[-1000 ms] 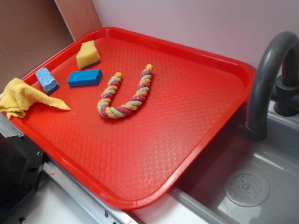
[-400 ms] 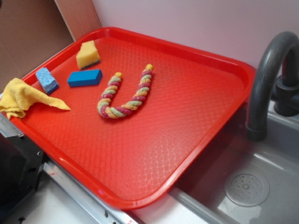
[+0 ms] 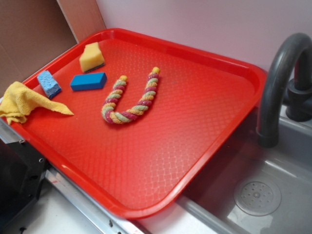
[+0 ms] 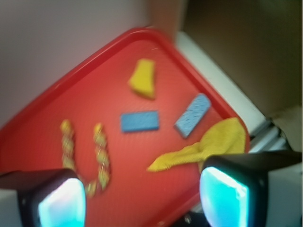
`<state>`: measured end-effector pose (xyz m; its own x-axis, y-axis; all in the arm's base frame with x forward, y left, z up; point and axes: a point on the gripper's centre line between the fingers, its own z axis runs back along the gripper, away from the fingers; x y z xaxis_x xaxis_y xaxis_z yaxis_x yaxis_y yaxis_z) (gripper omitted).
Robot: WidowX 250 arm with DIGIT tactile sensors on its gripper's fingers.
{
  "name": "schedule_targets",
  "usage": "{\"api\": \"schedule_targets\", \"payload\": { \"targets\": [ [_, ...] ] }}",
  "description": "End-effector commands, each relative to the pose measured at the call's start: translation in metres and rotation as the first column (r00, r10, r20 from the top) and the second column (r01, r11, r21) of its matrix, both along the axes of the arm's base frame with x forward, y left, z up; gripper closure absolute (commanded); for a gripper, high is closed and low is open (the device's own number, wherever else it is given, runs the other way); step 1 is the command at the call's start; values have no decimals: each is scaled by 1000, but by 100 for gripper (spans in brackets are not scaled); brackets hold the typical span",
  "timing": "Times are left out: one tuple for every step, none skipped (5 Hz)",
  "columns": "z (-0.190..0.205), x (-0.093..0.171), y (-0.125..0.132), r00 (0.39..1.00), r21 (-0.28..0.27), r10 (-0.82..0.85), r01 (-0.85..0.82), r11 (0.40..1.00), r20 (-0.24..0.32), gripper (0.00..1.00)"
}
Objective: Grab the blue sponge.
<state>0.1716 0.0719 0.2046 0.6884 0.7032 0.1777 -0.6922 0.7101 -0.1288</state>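
red tray (image 3: 195, 122) with a raised rim and a diamond-embossed floor sits over the edge of a grey sink (image 3: 273, 175), next to a dark curved faucet (image 3: 278, 83). pale wall behind, brown board at the far left corner. round perforated drain (image 3: 257, 197) in the sink floor.

blue sponge (image 3: 48, 83) is light blue, chunky, porous and speckled; it lies flat near the tray's left rim, just beside the yellow cloth (image 3: 22, 101), which is crumpled and hangs over the rim. a darker, smooth blue block (image 3: 88, 81) lies near the sponge, apart from it. yellow sponge (image 3: 91, 57) is wedge-like, farther back. twisted multicolour rope (image 3: 130, 97) bent in a u mid-tray.

wrist view is blurred: gripper (image 4: 142, 196) fingers spread wide, holding nothing, above the tray, well apart from the blue sponge (image 4: 192, 115).
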Motion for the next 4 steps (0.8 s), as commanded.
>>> {"api": "schedule_targets", "payload": {
  "targets": [
    [-51, 1, 48, 874, 135, 469, -483, 865, 126, 0],
    [-84, 5, 65, 734, 160, 668, -679, 716, 122, 0],
    [-108, 11, 72, 619, 235, 776, -777, 584, 120, 0],
    [-124, 8, 82, 643, 288, 756, -752, 594, 121, 0]
  ]
}}
